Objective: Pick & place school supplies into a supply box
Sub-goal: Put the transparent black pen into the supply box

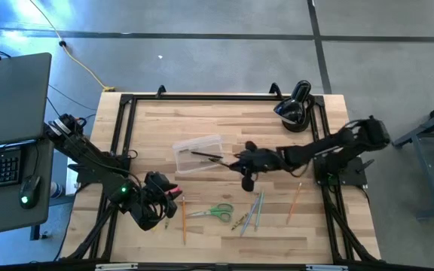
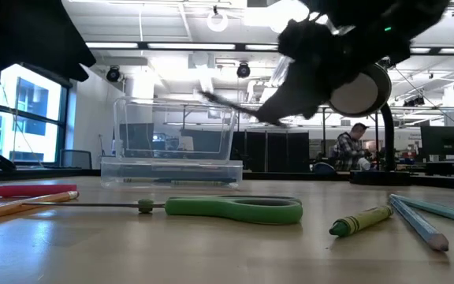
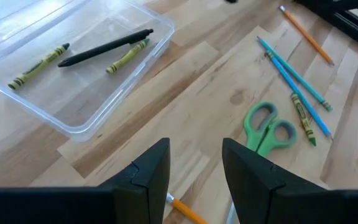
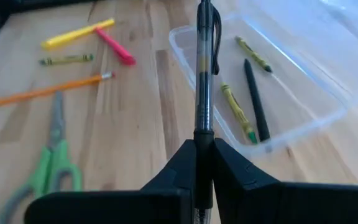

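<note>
The clear supply box (image 1: 198, 153) lies on the wooden table left of centre, its rim showing in the right wrist view (image 4: 185, 46). In it lie two crayons (image 4: 238, 112) and a dark pen (image 3: 104, 48). My right gripper (image 1: 237, 159) is shut on a dark clip pen (image 4: 204, 68) just right of the box, and the pen's front reaches over the box rim. My left gripper (image 1: 173, 190) is open and empty above the table, nearer than the box. Green-handled scissors (image 1: 215, 212) lie flat near the front. My right gripper pinches the pen's barrel (image 4: 202, 124) between its two fingers, behind the clip. The fingers come from the table's right, slanting downward, and the pen runs along them and sticks out forward. The pen is lifted clear (image 2: 227, 102), higher than the box's top edge.
A pink marker (image 4: 117, 46), a yellow marker (image 4: 76, 34), a crayon (image 4: 67, 60) and an orange pencil (image 4: 48, 90) lie at the front left. Blue pencils and a crayon (image 1: 253, 211) and another orange pencil (image 1: 295, 202) lie at the front right. A black rounded device (image 1: 294, 105) stands far right.
</note>
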Robot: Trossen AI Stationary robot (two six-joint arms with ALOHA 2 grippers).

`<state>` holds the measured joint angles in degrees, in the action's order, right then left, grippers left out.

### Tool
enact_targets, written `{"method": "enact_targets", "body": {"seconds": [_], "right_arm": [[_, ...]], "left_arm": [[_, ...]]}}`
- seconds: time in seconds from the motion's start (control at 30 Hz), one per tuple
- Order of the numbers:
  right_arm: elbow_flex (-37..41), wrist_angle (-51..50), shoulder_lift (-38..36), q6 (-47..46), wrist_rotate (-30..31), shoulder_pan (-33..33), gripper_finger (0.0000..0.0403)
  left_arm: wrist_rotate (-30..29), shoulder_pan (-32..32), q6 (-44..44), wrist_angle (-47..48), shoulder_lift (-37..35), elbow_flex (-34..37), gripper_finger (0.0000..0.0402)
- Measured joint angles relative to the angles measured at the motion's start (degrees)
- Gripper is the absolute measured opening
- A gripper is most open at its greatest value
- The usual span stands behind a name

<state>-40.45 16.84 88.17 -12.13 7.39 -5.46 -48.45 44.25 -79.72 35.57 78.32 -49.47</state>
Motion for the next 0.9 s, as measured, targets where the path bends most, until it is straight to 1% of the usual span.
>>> {"method": "enact_targets", "body": {"seconds": [0.07, 0.13, 0.3, 0.4, 0.5, 0.6, 0.77, 0.9], "right_arm": [[-2.87, -0.81, 3.19, 4.44, -2.26, 1.22, 0.0018], [-6.49, -2.49, 6.57, 9.87, -2.88, 1.85, 0.0018], [-16.93, -9.31, 13.39, 21.00, 2.67, 2.94, 0.0018], [-22.88, -13.01, 17.10, 25.56, 3.35, 3.99, 0.0018], [-27.78, -16.06, 20.92, 26.72, 3.34, 5.25, 0.0019], [-30.38, -19.74, 23.88, 26.28, 3.34, 6.33, 0.0019], [-30.89, -20.79, 25.43, 26.86, 4.49, 7.14, 0.0028], [-30.90, -20.53, 25.31, 27.50, 6.13, 7.07, 0.0053]], "left_arm": [[-0.07, 0.00, 0.00, 0.00, 0.00, 0.00, 0.0179], [-0.19, 0.00, 0.00, 0.00, 0.00, 0.00, 0.0179], [-0.17, 0.00, 0.00, -0.78, 0.00, 0.00, 0.0179], [-0.17, 0.00, 0.00, -1.25, -0.01, 0.00, 0.0179], [-0.20, 0.00, 0.40, -1.25, -0.02, 0.00, 0.0179], [-0.22, 0.00, 0.42, -1.27, -0.02, 0.00, 0.0179], [-0.24, 0.00, 0.44, -1.29, 0.00, 0.00, 0.0179], [-1.07, 0.00, 0.46, -1.29, -0.02, 0.00, 0.0179]]}}
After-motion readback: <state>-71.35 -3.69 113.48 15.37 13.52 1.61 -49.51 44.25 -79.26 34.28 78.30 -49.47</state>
